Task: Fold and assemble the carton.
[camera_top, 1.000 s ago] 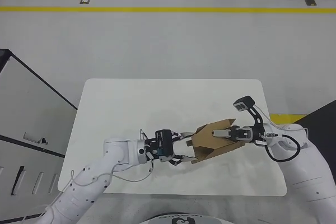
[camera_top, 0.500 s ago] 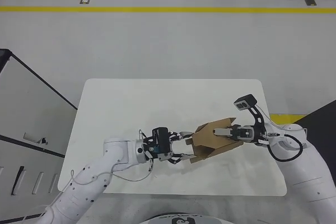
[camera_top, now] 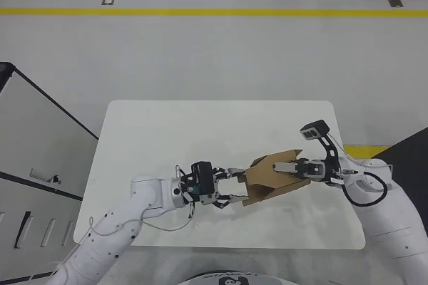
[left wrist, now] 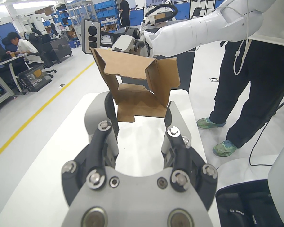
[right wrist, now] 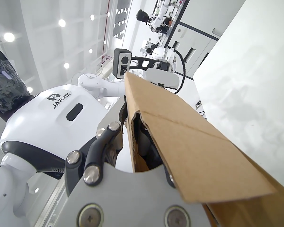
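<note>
A brown carton (camera_top: pixel 269 179), half folded with its flaps open, hangs just above the white table (camera_top: pixel 164 135) right of centre. My right gripper (camera_top: pixel 279 169) is shut on the carton's top wall. In the right wrist view that wall (right wrist: pixel 179 142) runs between the fingers (right wrist: pixel 123 115), with one finger inside the carton. My left gripper (camera_top: pixel 232 187) is open at the carton's near end. In the left wrist view its fingertips (left wrist: pixel 108 105) flank the lower flap of the carton (left wrist: pixel 137 81) without pressing it. The right arm's wrist (left wrist: pixel 130 42) shows behind the carton.
A grey cabinet (camera_top: pixel 21 142) stands to the left of the table. A dark block (camera_top: pixel 414 153) sits off the table's right edge. The table's far half and left side hold bare surface.
My left gripper has drawn back slightly to the left, away from the carton. The right gripper has carried the carton a touch upward.
</note>
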